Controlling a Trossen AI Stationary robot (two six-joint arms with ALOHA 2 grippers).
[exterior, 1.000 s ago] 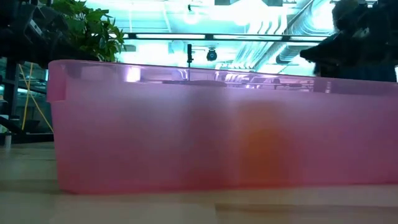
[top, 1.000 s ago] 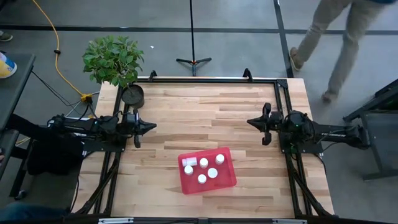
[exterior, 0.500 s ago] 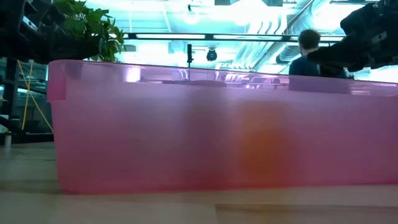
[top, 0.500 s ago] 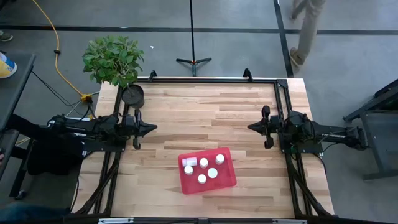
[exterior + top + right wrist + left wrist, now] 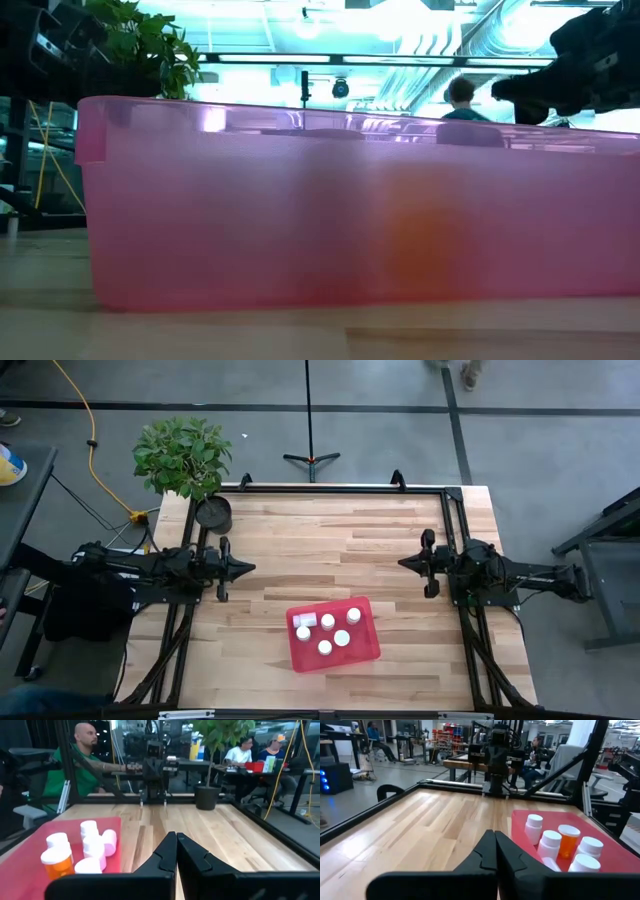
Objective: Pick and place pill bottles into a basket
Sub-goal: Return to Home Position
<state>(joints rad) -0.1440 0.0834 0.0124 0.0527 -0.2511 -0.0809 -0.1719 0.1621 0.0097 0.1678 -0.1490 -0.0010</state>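
Several pill bottles (image 5: 328, 622) with white caps are in the red basket (image 5: 362, 647) on the near middle of the table. Most stand upright. One is amber (image 5: 568, 840), and one white bottle (image 5: 109, 842) lies on its side. The low view looks through the basket's wall (image 5: 250, 210), where the amber bottle shows as an orange blur (image 5: 425, 235). My left gripper (image 5: 247, 568) is shut at the table's left side, level and pointing right, well clear of the basket. My right gripper (image 5: 402, 563) is shut at the right side, pointing left, with nothing in it.
A black round pot (image 5: 213, 512) stands at the far left corner, with a leafy plant (image 5: 182, 455) just beyond it. A black frame (image 5: 340, 490) runs along the table's edges. People sit and move in the room beyond the table.
Both grippers have stayed shut and kept their places above the table's sides; the left one has rolled a little. The basket and bottles have not moved. A person beyond the far edge has walked almost out of the high view.
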